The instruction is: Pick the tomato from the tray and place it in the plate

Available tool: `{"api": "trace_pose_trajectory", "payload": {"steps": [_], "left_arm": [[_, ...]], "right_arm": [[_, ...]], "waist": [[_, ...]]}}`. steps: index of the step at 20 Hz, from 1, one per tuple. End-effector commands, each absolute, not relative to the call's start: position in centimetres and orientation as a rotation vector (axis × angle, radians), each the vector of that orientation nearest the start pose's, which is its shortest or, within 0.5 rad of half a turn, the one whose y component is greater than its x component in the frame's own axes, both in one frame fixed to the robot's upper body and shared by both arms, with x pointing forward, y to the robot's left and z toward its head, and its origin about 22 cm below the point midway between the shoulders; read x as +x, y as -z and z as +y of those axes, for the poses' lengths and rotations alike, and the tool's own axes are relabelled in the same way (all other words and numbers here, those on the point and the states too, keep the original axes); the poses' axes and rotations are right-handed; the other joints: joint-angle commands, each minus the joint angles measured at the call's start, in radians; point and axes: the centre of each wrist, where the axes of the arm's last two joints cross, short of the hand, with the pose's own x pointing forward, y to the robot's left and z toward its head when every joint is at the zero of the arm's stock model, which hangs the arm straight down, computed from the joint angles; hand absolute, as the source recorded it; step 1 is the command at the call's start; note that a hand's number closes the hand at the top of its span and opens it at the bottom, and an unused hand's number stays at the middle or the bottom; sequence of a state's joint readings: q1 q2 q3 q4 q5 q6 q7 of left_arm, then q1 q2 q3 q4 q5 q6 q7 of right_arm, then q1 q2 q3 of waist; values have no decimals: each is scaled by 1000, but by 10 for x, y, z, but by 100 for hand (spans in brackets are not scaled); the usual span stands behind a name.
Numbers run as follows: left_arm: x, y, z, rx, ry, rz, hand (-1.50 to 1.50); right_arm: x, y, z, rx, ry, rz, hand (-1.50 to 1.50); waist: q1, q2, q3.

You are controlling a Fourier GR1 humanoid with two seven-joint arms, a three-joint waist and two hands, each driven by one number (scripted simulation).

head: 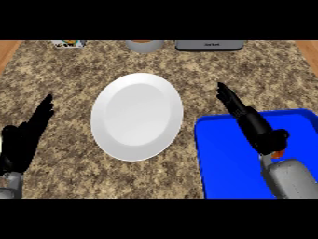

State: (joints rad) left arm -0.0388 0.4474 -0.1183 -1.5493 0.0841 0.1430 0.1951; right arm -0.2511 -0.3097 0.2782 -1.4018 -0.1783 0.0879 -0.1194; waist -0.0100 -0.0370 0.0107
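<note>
Granite counter carries a white plate and blue tray. My right hand stretches over the tray's left part, fingers straight and together; a bit of orange tomato peeks beneath. My left hand rests open near the counter's left edge.

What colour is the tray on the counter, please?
Bright blue; the tray shows in the head view.

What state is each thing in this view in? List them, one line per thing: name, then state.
White plate: lying flat on the counter, nothing on it.
Blue tray: flat on the counter, right of the plate.
Tomato: mostly hidden under the right hand, over the tray.
Right hand: over the tray, fingers straight.
Left hand: open, resting at the left edge, holding nothing.
</note>
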Motion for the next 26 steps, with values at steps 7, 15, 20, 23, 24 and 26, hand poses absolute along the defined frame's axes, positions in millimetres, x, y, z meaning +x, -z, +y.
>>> {"api": "trace_pose_trajectory", "payload": {"steps": [7,15,20,23,24,26], "left_arm": [[230,-33,341,510,256,-1466,0],[209,2,342,478,277,-1502,0],[215,6,343,473,279,-1510,0],[228,5,344,476,272,-1504,0],[206,11,337,487,277,-1499,0],[211,11,340,478,291,-1501,0]], "right_arm": [[278,-63,-360,22,46,-1909,-150],[208,-3,-382,205,808,-2055,-150],[145,-9,-425,277,553,-2043,-150],[142,-37,-452,223,300,-1972,-150],[140,-34,-458,170,223,-1938,-150],[135,-40,-463,120,93,-1883,-150]], "waist": [[-29,31,-12],[-7,35,-10],[-3,35,-11],[-15,37,-12],[7,36,-10],[2,37,-11]]}}
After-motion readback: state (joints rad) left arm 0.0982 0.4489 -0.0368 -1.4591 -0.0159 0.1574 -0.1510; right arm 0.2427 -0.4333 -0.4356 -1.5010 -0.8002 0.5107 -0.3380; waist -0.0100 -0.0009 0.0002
